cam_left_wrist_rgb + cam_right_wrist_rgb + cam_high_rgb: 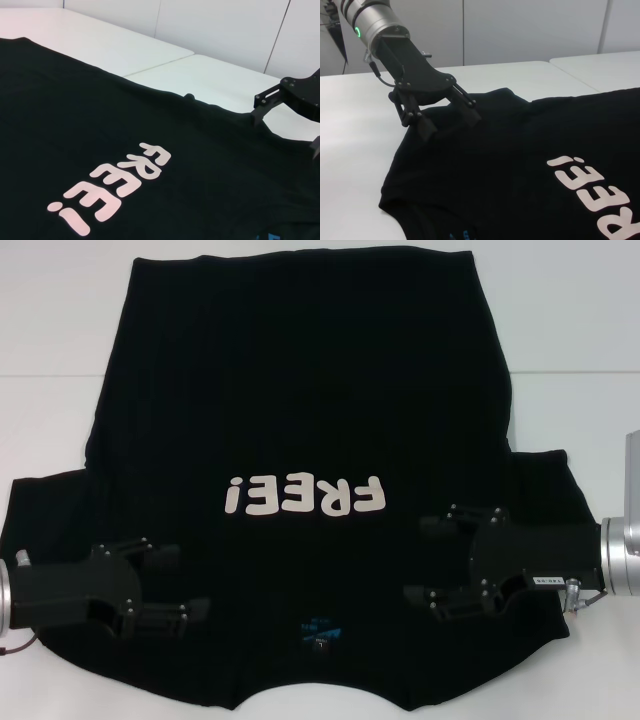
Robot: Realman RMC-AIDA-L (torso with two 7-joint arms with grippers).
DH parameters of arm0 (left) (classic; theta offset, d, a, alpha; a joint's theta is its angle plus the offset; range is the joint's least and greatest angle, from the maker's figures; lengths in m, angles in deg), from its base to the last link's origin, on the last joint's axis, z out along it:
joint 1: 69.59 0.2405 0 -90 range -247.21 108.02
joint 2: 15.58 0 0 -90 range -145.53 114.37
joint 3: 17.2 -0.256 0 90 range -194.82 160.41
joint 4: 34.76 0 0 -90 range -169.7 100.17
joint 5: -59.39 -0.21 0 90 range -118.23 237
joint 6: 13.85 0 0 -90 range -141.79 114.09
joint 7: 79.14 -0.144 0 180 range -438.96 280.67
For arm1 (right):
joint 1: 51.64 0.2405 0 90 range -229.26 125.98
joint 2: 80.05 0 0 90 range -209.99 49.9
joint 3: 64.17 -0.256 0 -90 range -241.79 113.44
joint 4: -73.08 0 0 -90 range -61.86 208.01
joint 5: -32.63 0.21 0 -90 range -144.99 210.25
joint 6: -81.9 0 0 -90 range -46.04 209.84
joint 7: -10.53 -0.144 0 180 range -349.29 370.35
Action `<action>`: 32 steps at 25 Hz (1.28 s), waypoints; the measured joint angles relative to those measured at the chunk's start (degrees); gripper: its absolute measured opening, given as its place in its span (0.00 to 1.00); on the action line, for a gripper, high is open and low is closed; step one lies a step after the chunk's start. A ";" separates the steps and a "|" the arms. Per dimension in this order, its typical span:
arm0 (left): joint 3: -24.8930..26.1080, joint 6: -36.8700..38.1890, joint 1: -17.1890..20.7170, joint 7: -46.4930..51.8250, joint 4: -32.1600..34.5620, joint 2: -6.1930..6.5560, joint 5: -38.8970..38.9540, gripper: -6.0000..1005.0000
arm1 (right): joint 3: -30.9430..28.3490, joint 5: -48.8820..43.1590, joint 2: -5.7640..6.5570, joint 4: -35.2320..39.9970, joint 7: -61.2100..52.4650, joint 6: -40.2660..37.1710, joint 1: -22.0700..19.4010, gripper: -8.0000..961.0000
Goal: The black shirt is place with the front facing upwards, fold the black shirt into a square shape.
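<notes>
The black shirt [300, 410] lies spread flat on the white table, front up, with its white "FREE!" lettering [305, 497] near the middle. Its collar and small blue neck label [320, 630] point toward me. My left gripper [185, 585] is open over the shirt's shoulder on the left, low above the cloth and holding nothing. My right gripper [428, 562] is open over the opposite shoulder, also empty. The right wrist view shows the left gripper [451, 126] with fingers spread just above the shoulder fabric. In the left wrist view the right gripper [287, 132] is at the far edge.
The white table [60, 320] shows bare surface to the left, right and beyond the hem. A seam between two tabletops [570, 373] runs across on the right. A pale wall [520, 30] stands behind the table.
</notes>
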 joint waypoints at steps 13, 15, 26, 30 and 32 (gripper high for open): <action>0.62 -0.09 0.00 0.00 0.02 -0.10 0.09 0.93 | 0.00 0.08 0.00 0.00 -0.03 0.15 0.17 0.98; 0.66 -0.09 0.00 0.46 -0.03 -0.11 0.14 0.93 | 0.00 0.09 0.00 0.00 -0.04 0.36 0.17 0.98; 7.93 -0.16 -1.41 34.85 -0.45 1.64 0.26 0.93 | -0.09 0.29 -0.03 -0.17 -2.20 1.12 0.50 0.98; 8.86 -1.28 -1.47 50.41 -0.12 3.90 -0.12 0.93 | -0.09 0.29 0.00 -0.18 -2.31 1.41 0.49 0.98; 8.89 -1.66 -1.44 56.96 -0.07 5.08 -0.68 0.93 | -0.09 0.29 -0.03 -0.18 -2.31 1.54 0.56 0.98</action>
